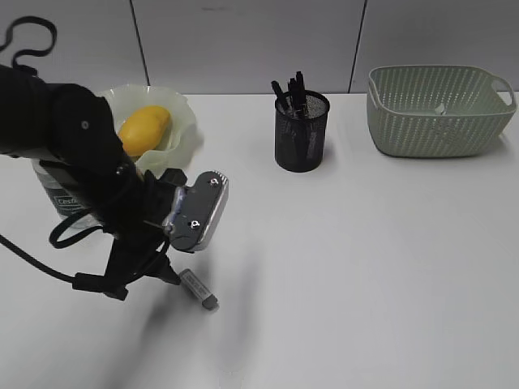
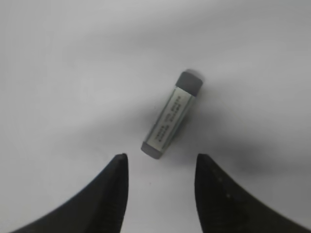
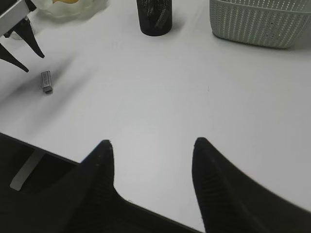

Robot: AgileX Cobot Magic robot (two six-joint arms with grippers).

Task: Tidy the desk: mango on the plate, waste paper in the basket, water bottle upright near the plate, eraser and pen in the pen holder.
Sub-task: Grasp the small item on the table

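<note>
Biggest risk I saw: the eraser point(image 2: 172, 114) lay flat on the desk point(image 1: 365, 275) just ahead of my left gripper point(image 2: 160, 170), slanted to the line between the fingers, not square across it. Closing from there could have nudged or spun it, or caught only its near end, and it might have slipped out on the lift. Left jaws stood about half open, holding nothing, the eraser's near end roughly centred on the gap. Fingertips low to the desk could also have scraped it.

Next risk was the carry: the holder point(image 1: 302, 130) sat well off to the gripper's far right, already holding pens point(image 1: 292, 91), so the eraser might have caught on them or bounced off the rim.

Around: the plate point(image 1: 186, 130) with the mango point(image 1: 144, 130) on it sat behind my left arm; the bottle point(image 1: 57, 194) stood just beside the plate, mostly hidden by the arm. The basket point(image 1: 438, 109) was far right; I couldn't tell if paper was inside. Nothing blocked the way between eraser and holder.

Right gripper point(image 3: 153, 150) hung fairly wide, empty, over bare desk, well clear.
</note>
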